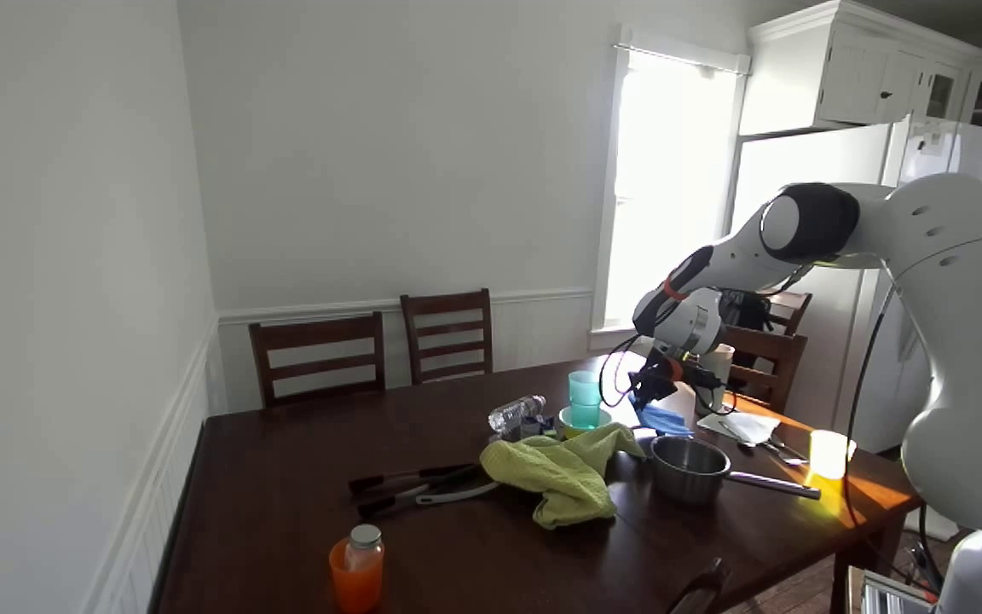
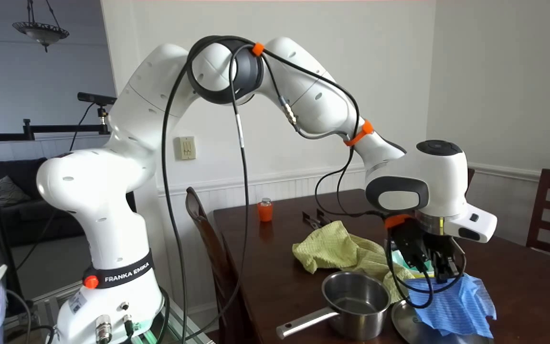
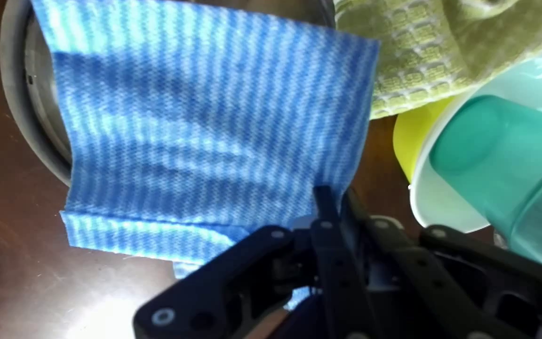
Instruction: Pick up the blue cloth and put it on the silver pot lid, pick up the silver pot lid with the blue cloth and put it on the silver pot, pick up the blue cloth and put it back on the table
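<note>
My gripper (image 3: 333, 194) is shut on an edge of the blue cloth (image 3: 205, 132). The cloth hangs from the fingertips in an exterior view (image 2: 456, 306), draped over the silver pot lid (image 2: 405, 321), and hides much of it. A round metal rim, which looks like the lid's (image 3: 13, 84), shows beside the cloth in the wrist view. Whether the cloth rests on the lid or hangs just above it, I cannot tell. The silver pot (image 2: 357, 313) stands upright and uncovered beside the lid, its handle toward the robot's side. It also shows in an exterior view (image 1: 685, 477).
A yellow-green towel (image 1: 555, 477) lies against the pot. A teal cup (image 1: 584, 399) in a bowl stands close to the gripper. A clear bottle (image 1: 516, 414), dark-handled utensils (image 1: 414, 486), an orange cup (image 1: 357, 580) and a glowing yellow cup (image 1: 830, 454) stand or lie around.
</note>
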Controlling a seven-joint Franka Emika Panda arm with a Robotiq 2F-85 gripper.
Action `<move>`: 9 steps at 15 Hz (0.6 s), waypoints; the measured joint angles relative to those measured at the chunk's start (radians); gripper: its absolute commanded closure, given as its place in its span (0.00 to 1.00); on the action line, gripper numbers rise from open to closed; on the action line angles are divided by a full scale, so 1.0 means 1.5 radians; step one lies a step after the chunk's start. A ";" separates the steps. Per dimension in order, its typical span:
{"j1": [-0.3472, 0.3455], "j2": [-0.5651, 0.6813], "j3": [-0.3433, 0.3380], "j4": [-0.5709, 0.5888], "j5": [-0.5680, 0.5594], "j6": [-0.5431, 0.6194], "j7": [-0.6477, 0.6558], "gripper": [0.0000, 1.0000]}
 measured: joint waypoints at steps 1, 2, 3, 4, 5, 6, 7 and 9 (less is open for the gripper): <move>0.000 0.001 0.002 0.002 0.000 0.000 0.000 0.52; 0.000 0.002 0.003 0.003 0.000 0.000 -0.001 0.46; 0.000 0.002 0.004 0.004 0.000 0.000 -0.001 0.40; 0.000 0.002 0.004 0.005 0.000 0.000 -0.001 0.32; 0.000 0.002 0.004 0.005 0.000 0.000 -0.002 0.26; 0.000 0.002 0.004 0.006 0.000 0.000 -0.003 0.19; 0.000 0.001 0.004 0.006 0.000 0.000 -0.005 0.11; 0.001 0.000 -0.001 0.007 -0.004 0.000 -0.008 0.00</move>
